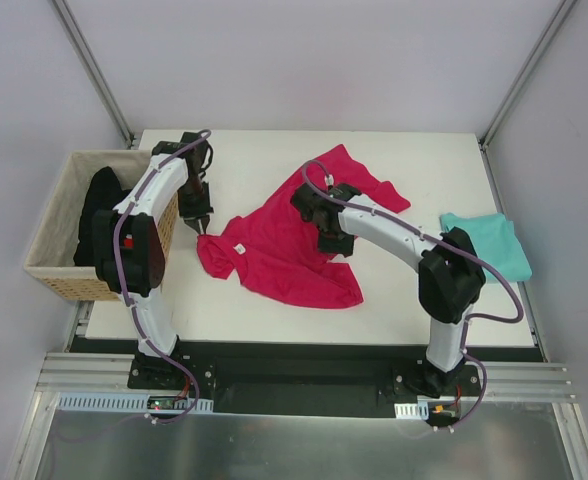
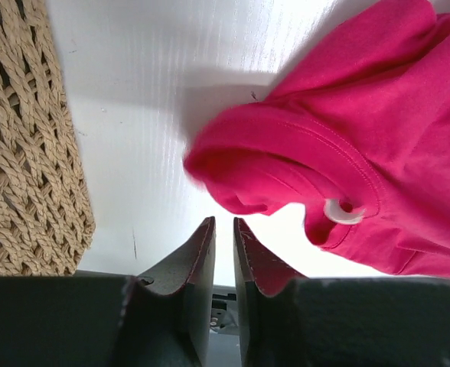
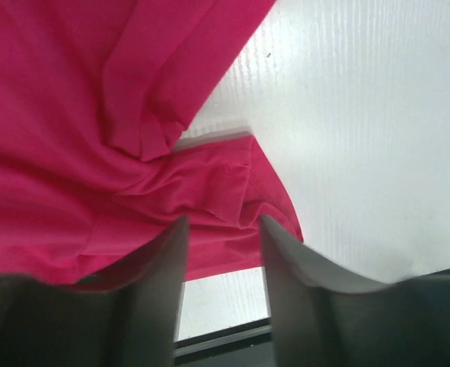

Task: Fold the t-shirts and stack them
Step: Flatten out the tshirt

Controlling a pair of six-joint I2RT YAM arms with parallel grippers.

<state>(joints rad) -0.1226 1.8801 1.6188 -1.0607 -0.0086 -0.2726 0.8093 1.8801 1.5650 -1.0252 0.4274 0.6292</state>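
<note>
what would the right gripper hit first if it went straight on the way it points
Most likely the crimson t-shirt: the right gripper points at its folded hem, though depth is unclear.

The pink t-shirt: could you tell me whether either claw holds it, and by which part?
Neither holds it. The left claw is slightly open, just short of the collar of the pink t-shirt; the right claw is open over its cloth.

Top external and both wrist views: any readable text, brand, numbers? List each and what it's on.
No legible text in any view.
White neck label on the pink t-shirt: shows white only, and any print is too small to read.
Red spot on the left arm: no characters discernible.
</note>
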